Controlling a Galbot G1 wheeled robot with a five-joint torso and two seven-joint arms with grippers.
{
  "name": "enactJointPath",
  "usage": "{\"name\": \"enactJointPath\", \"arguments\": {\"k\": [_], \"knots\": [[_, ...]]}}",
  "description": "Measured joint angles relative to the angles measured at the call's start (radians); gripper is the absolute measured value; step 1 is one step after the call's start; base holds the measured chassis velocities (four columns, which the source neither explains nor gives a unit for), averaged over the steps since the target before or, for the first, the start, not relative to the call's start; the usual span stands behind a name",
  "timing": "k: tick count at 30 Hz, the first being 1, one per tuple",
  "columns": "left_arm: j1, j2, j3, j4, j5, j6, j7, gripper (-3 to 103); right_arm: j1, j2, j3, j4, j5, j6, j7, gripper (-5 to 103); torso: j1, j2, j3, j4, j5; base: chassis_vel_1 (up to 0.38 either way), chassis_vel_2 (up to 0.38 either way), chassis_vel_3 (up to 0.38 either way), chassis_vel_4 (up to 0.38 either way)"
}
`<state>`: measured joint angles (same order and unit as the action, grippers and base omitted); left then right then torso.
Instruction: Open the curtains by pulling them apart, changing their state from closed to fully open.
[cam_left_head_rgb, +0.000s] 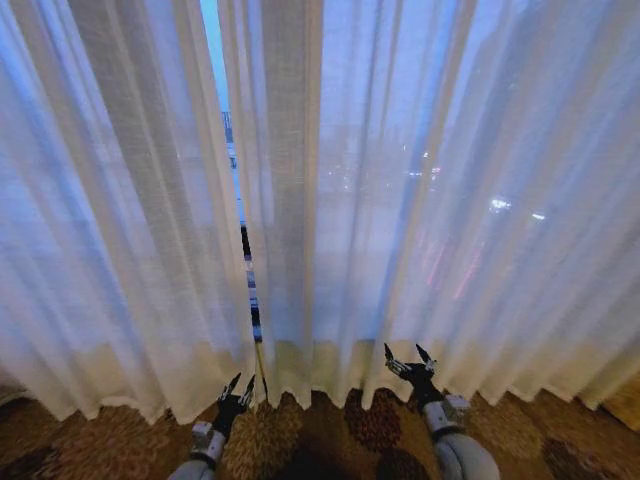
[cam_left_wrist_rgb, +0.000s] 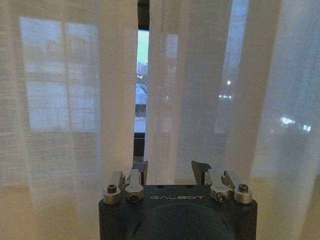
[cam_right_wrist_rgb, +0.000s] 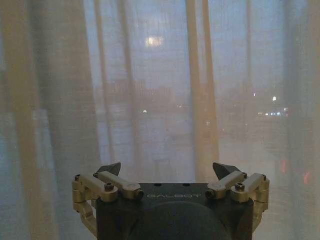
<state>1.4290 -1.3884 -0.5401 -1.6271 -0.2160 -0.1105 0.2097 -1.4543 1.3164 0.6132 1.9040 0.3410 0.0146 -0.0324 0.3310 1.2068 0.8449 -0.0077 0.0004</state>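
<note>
Sheer white-cream pleated curtains (cam_left_head_rgb: 400, 200) hang before me, a narrow gap at eleven o'clock. My left gripper (cam_left_head_rgb: 238, 387) sits at seven o'clock beneath that gap, fingers spread and empty; my right gripper (cam_left_head_rgb: 410, 358) at five o'clock faces the hem, spread too.

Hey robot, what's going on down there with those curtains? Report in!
Left pincer open, low at the gap. Right pincer open, at the right curtain's hem. Curtains barely parted, left curtain ungrabbed. Nothing in the way.
</note>
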Motion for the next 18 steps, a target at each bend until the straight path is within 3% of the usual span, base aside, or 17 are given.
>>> {"name": "enactJointPath", "arguments": {"k": [13, 18], "knots": [[0.001, 0.000, 0.000, 0.000, 0.000, 0.000, 0.000, 50, 0.080, -0.015, -0.033, -0.096, -0.009, 0.045, -0.049, 100, -0.003, 0.001, -0.001, -0.0004, -0.0005, -0.062, 0.039, 0.058, -0.045], [0.001, 0.000, 0.000, 0.000, 0.000, 0.000, 0.000, 50, 0.107, -0.014, -0.065, -0.122, -0.013, 0.038, -0.039, 100, -0.002, 0.001, -0.001, -0.0003, -0.0004, -0.145, 0.177, 0.143, -0.149]]}}
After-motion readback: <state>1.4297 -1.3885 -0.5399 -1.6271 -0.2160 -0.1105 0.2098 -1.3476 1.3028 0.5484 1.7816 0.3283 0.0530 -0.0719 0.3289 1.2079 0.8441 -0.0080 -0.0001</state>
